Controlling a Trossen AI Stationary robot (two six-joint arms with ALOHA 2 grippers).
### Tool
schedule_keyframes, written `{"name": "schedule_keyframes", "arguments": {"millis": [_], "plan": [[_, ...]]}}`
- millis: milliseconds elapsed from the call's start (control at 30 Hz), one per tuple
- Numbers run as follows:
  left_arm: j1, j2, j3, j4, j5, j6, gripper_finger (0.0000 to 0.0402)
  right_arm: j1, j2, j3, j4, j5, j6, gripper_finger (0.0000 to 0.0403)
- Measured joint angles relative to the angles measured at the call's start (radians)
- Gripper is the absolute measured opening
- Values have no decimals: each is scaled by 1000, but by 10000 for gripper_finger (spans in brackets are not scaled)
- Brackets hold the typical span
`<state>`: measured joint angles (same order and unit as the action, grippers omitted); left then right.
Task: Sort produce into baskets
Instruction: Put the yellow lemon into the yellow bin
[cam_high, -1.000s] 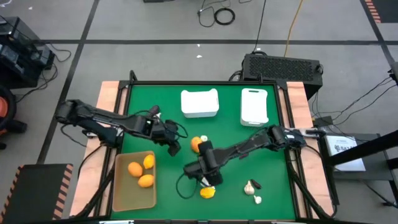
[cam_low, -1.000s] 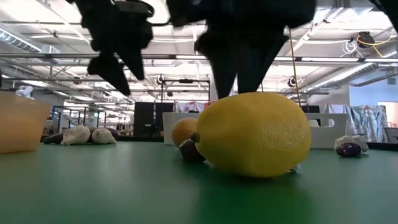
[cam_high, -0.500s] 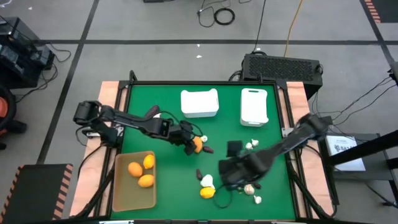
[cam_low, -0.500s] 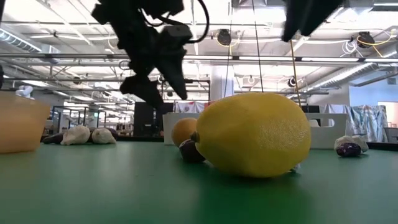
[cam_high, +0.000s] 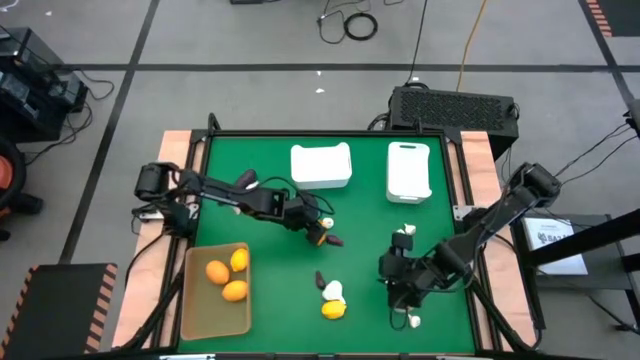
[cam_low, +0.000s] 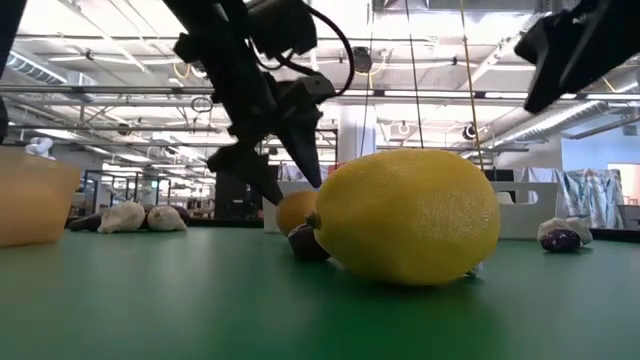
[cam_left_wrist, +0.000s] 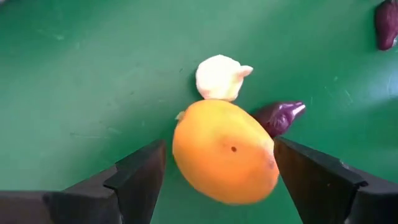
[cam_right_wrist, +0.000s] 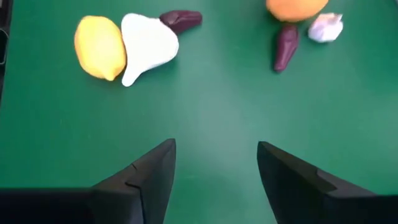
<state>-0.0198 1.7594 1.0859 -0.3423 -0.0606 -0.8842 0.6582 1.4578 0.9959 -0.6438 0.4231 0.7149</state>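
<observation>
1. Produce is lying scattered over the green table (cam_high: 240, 200): an orange fruit (cam_left_wrist: 225, 152) is sitting near the table's middle, touching a white garlic bulb (cam_left_wrist: 219, 77) and just beside a purple eggplant piece (cam_left_wrist: 280, 116).
2. The left gripper (cam_left_wrist: 217, 177) is hovering at that orange fruit, its fingers spread wide on either side of it and not touching it.
3. A yellow lemon (cam_high: 333, 309) is resting toward the near edge, with a white bulb (cam_high: 333, 291) touching it and a second purple piece (cam_high: 320, 279) just beyond.
4. The right gripper (cam_high: 395, 283) is hovering well above the table's right half, fingers parted and holding nothing; a garlic bulb (cam_high: 414, 321) is lying near it.
5. The tan tray (cam_high: 192, 310), at the near left corner, is holding two orange fruits (cam_high: 227, 276) and a yellow lemon.
6. The squarish white bin (cam_high: 321, 166) and the narrower white bin (cam_high: 408, 171) are standing side by side at the far edge.
</observation>
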Motion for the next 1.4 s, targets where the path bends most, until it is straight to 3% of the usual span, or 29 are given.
{"name": "schedule_keyframes", "arguments": {"millis": [367,1100,1400], "plan": [[0,56,4,49,68,-27,304,-2,0,-103,133,0,8,215],[-3,46,4,37,127,65,274,-2,0,-104,147,0,3,215],[-6,2,107,-58,209,157,274,-2,1,-104,164,-1,4,215]]}}
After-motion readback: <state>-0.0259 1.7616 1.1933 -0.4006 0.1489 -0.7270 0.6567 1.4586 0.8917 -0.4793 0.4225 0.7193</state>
